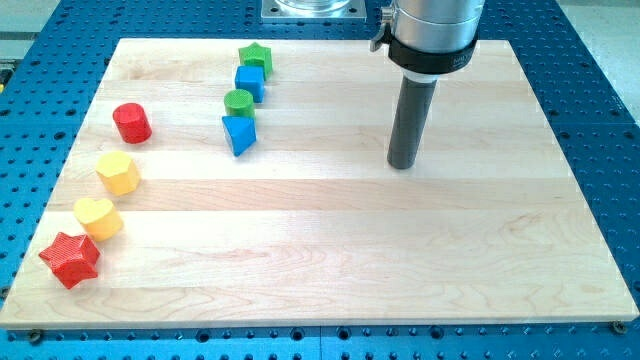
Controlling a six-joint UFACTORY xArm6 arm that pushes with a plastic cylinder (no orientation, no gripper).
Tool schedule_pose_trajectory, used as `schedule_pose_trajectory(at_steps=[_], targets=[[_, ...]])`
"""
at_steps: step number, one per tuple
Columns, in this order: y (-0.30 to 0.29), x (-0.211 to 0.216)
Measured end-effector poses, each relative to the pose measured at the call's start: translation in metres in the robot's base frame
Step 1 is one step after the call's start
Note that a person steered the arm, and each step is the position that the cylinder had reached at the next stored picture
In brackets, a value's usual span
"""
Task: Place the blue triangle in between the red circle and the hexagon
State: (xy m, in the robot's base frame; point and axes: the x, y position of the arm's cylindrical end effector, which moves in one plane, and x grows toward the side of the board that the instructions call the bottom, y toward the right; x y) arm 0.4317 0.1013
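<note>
My tip (pixel 402 165) stands right of center on the table (pixel 330 250), well apart from every block. There are no jaws, only a rod holding nothing. The blue triangle (pixel 239 134) sits upper left, touching the green circle (pixel 239 101), right of the red circle (pixel 131 123) and yellow hexagon (pixel 118 172).

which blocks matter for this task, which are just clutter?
In play:
blue triangle
red circle
yellow hexagon
my tip, well off to the view's right of the blocks

Just lying about:
green star
blue cube
green circle
yellow heart
red star
</note>
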Motion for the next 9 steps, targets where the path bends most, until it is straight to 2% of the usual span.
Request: schedule_pose_trajectory(at_steps=[1,2,3,4,5,6,9], targets=[[-0.001,0.000],[-0.041,0.026],[-0.101,0.019],[-0.121,0.056],[-0.130,0.038],[-0.185,0.042],[-0.188,0.023]])
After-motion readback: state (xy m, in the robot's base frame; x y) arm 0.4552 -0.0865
